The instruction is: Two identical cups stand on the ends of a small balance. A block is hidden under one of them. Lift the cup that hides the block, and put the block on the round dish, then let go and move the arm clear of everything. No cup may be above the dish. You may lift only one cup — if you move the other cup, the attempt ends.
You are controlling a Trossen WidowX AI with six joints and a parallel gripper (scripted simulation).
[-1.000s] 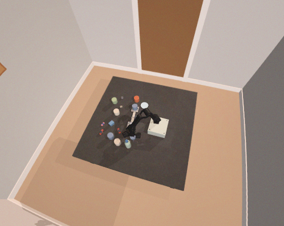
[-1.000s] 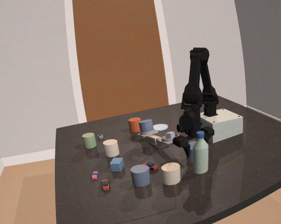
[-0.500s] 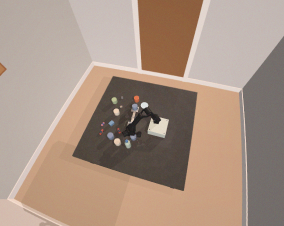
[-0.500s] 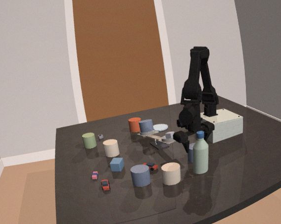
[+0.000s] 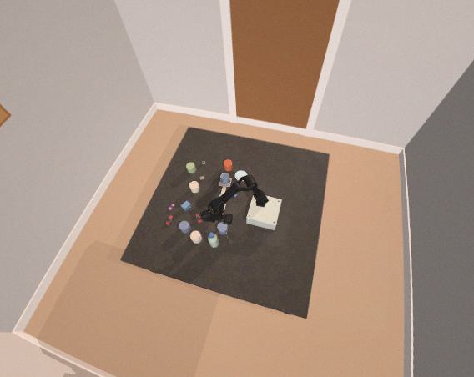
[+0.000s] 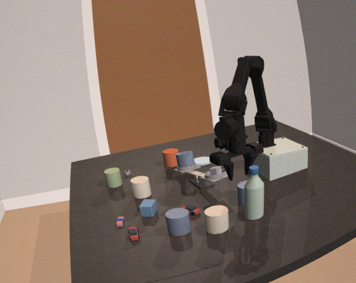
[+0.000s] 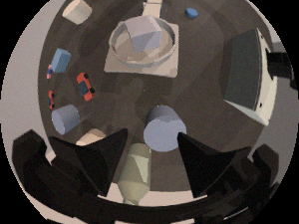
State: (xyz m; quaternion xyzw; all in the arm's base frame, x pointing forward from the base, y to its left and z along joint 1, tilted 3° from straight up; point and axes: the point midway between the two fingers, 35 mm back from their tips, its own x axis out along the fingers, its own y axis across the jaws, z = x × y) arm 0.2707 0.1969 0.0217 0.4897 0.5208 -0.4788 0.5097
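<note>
A pale lilac block (image 6: 215, 170) (image 7: 144, 33) sits uncovered on the near pan of the balance (image 5: 223, 191) (image 6: 194, 173) (image 7: 166, 72). One blue-grey cup (image 5: 224, 178) (image 6: 185, 159) stands on the far pan. The other blue-grey cup (image 5: 222, 228) (image 6: 242, 194) (image 7: 164, 133) stands on the dark table, close to the bottle and partly hidden by it in the exterior view. My gripper (image 6: 239, 176) (image 7: 152, 134) is open and empty, above that cup and clear of it. The round pale dish (image 5: 240, 175) (image 6: 203, 161) lies beyond the balance, with nothing seen on it.
A green bottle (image 5: 213, 240) (image 6: 254, 200) (image 7: 136, 170) stands beside the set-down cup. A pale box (image 5: 264, 213) (image 6: 284, 164) is right. A third blue-grey cup (image 6: 178, 222), cream cup (image 6: 217, 220), red car (image 6: 191, 210) and blue cube (image 6: 148, 208) stand left. An orange cup (image 6: 170, 158) is near the far pan.
</note>
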